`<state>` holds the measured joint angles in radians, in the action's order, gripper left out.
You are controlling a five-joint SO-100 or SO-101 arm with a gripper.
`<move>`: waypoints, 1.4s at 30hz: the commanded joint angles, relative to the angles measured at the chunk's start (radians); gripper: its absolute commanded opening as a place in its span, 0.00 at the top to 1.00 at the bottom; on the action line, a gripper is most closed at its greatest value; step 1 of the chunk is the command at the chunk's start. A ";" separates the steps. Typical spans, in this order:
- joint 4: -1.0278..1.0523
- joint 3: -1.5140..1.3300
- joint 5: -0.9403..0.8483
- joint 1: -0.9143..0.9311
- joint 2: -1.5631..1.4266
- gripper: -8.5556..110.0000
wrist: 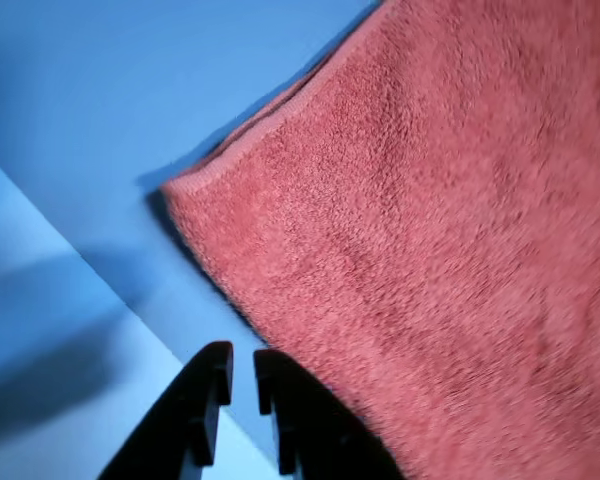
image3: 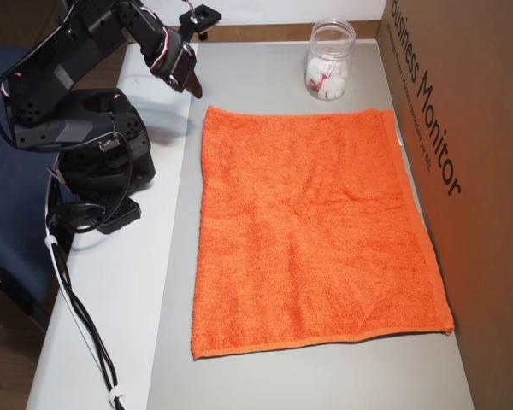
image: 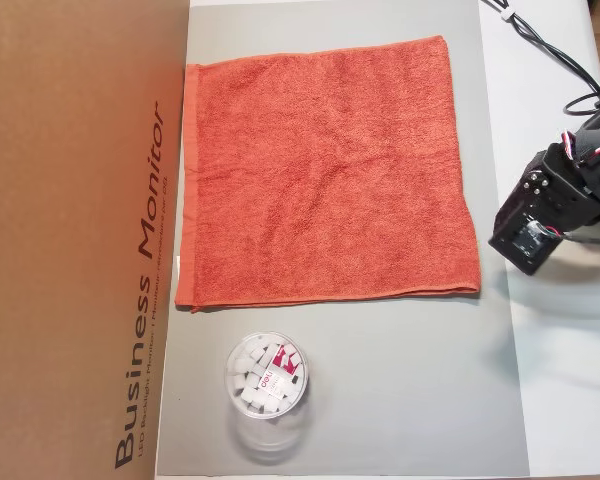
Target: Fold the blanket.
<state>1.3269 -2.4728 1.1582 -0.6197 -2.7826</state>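
blanket [image: 325,170] lay flat and unfolded on the grey mat [image: 400,390] on the counter [image: 570,400], with a cardboard box [image: 70,240] along its far edge and a clear jar [image: 266,377] of small white bits just off one side. claw [wrist: 242,385] hovered empty over the mat, its two fingers nearly together with only a thin gap, gripping nothing. in the wrist view the nearest blanket corner [wrist: 175,188] sat ahead and a little left of the fingertips, close but not touching; in an overhead view the claw [image3: 192,85] hung just beside the corner on the jar's side, away from the box. the step in hand looked like the reach for that corner. to do it well, the claw would probably need to open wider, come down over the hemmed edge, and pinch only the corner so the cloth lifts cleanly without dragging the whole blanket across the mat.
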 commanded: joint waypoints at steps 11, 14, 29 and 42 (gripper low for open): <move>-0.011 0.008 -0.207 -0.011 0.006 0.78; -0.011 -0.014 -0.210 -0.023 0.006 0.78; -0.193 -0.044 -0.219 -0.120 0.227 0.78; -0.321 -0.061 -0.221 -0.176 0.353 0.78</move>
<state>1.0201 -2.5387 0.9465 -0.7808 -2.4329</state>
